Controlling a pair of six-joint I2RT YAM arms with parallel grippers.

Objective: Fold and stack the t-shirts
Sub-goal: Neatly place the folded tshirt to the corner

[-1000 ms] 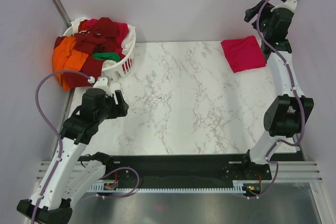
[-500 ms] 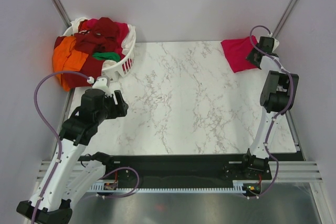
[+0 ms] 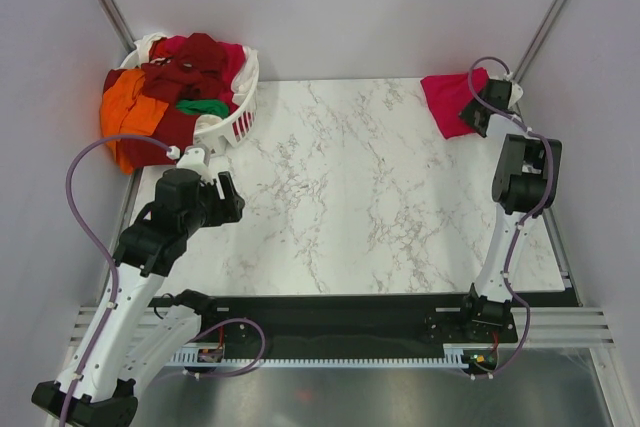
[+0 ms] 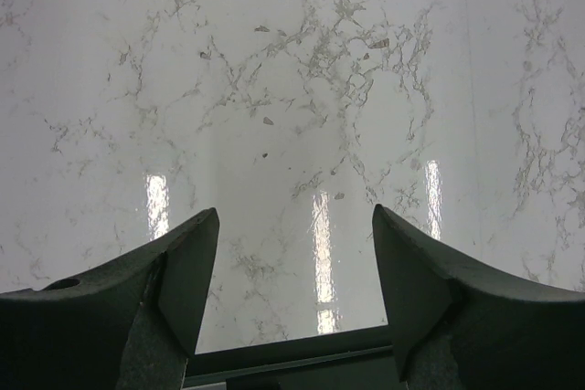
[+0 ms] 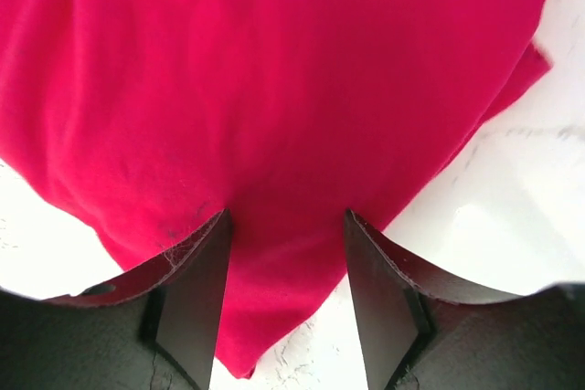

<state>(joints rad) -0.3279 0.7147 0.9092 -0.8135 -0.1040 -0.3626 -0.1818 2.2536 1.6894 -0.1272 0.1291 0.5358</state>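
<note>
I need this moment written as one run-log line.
right gripper: jaws astride crimson-pink t-shirt, grip unclear | left gripper: open, over bare table | laundry basket: unfolded shirts

Top view overhead; wrist views close, downward, sharing marble table [image 3: 350, 187].

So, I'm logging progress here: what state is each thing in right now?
Crimson-pink t-shirt: folded, far right corner, fabric between the right gripper's fingers.
Laundry basket: heaped with unfolded shirts, spilling over its left side.
Left gripper: open, over bare table.
Right gripper: on the crimson-pink shirt.
</note>
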